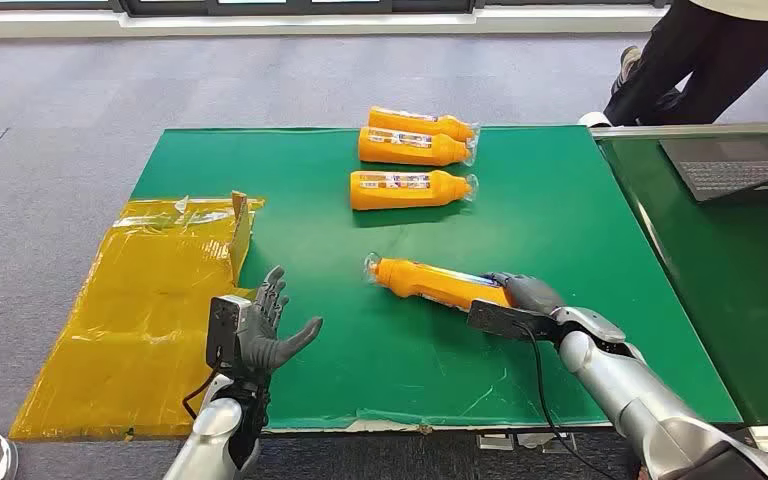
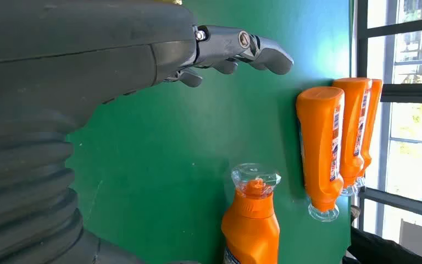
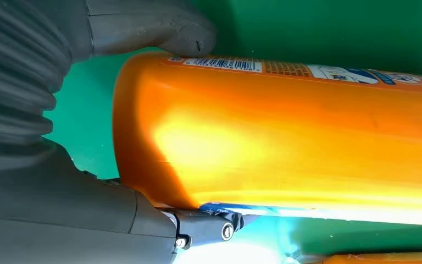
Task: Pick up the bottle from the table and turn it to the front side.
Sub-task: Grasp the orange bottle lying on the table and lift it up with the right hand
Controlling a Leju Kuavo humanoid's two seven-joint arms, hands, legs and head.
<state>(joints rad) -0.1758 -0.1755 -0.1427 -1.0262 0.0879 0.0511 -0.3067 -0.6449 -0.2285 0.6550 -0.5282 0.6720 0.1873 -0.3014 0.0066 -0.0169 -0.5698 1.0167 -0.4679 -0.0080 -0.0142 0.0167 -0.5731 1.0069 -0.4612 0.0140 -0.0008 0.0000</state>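
An orange bottle [image 1: 430,282] with a clear cap lies on its side on the green table [image 1: 580,250], cap pointing left. My right hand [image 1: 522,296] grips its base end. In the right wrist view the thumb [image 3: 159,27] presses one edge of the bottle [image 3: 286,132] and a finger [image 3: 209,228] lies against the opposite edge. My left hand [image 1: 260,328] stands open near the table's front left, fingers spread, holding nothing. The left wrist view has its fingers [image 2: 242,47] over bare green surface, away from the bottle's cap [image 2: 254,181].
Three more orange bottles [image 1: 410,189] [image 1: 415,146] [image 1: 420,123] lie in a row at the far middle. A yellow taped cardboard sheet [image 1: 150,300] covers the left end. A laptop [image 1: 740,165] sits on the adjacent table, and a person [image 1: 700,60] stands behind it.
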